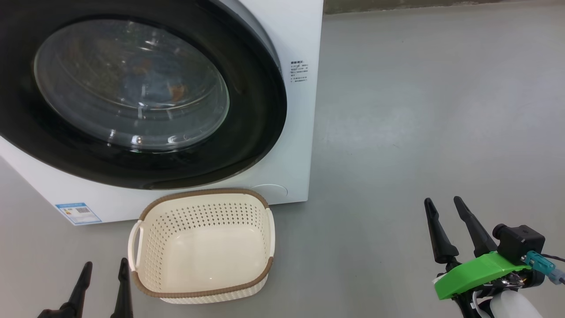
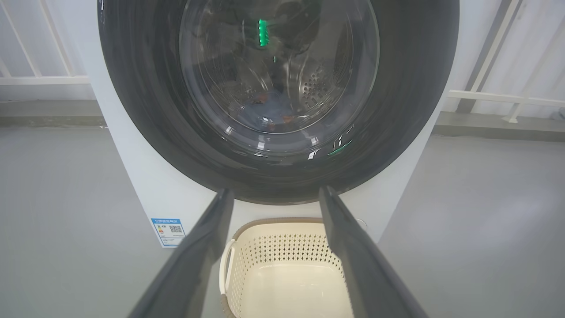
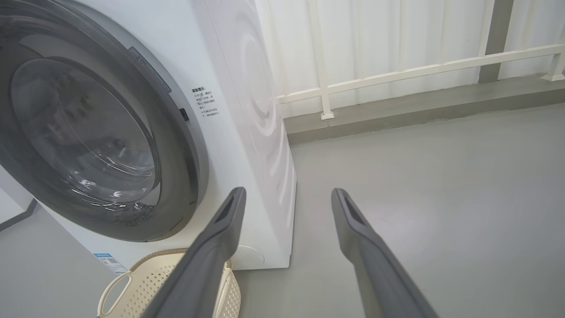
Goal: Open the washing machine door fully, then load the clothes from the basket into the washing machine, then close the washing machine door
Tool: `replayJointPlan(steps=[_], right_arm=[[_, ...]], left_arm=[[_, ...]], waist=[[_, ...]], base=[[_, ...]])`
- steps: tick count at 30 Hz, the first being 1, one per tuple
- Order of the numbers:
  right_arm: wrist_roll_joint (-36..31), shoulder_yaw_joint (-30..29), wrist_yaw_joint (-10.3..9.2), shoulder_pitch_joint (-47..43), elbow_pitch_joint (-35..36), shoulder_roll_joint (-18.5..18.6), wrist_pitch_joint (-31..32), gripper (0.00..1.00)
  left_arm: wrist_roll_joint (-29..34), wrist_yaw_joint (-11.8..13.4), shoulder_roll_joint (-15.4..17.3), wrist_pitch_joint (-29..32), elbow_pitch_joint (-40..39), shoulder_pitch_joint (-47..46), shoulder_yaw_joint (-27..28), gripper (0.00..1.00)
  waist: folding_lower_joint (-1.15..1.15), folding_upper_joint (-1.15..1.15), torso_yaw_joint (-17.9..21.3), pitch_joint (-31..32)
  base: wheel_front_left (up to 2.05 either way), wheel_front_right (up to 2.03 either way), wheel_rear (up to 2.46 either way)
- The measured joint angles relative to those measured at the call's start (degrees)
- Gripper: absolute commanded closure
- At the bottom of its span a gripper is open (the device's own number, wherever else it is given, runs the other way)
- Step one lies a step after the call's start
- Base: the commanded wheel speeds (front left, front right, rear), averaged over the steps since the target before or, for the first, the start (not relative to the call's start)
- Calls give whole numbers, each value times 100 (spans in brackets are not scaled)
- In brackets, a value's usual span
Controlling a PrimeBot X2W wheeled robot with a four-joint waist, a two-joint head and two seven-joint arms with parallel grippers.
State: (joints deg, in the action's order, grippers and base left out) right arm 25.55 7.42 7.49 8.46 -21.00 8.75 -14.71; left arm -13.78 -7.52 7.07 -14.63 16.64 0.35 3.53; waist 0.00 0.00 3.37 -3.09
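The washing machine (image 1: 300,132) stands with its door (image 1: 251,145) shut, the clothes (image 1: 176,92) inside seen through it (blue, orange flecks). The basket (image 1: 201,193) sits just before it, beside the left hand (image 1: 106,262); the right hand (image 1: 442,200) hovers well apart. Both hands spread wide, holding nothing.

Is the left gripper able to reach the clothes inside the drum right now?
Probably not. The clothes lie behind the glass of the washing machine door, which looks shut. The open left gripper hangs beside the empty basket.
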Motion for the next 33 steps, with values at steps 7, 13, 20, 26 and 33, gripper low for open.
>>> replayJointPlan(steps=[7,13,20,26,33], right_arm=[[-8,14,0,-1,10,0,0,0],[-26,22,0,-1,18,2,0,0],[-34,22,0,-1,21,2,0,0],[-33,33,1,-18,-67,-26,1,100],[129,10,1,-232,-267,-145,59,100]], left_arm=[[26,0,34,0,3,1,-40,0],[26,0,37,0,3,2,-44,0],[29,0,31,0,4,3,5,0],[44,0,-15,2,89,14,42,100],[-187,0,-162,107,293,18,22,100]], waist=[[0,0,-9,-15],[0,0,-3,-9],[0,0,9,12],[0,0,25,42],[1,0,14,56]], base=[[0,0,0],[0,0,0],[0,0,0],[0,0,0],[0,0,0]])
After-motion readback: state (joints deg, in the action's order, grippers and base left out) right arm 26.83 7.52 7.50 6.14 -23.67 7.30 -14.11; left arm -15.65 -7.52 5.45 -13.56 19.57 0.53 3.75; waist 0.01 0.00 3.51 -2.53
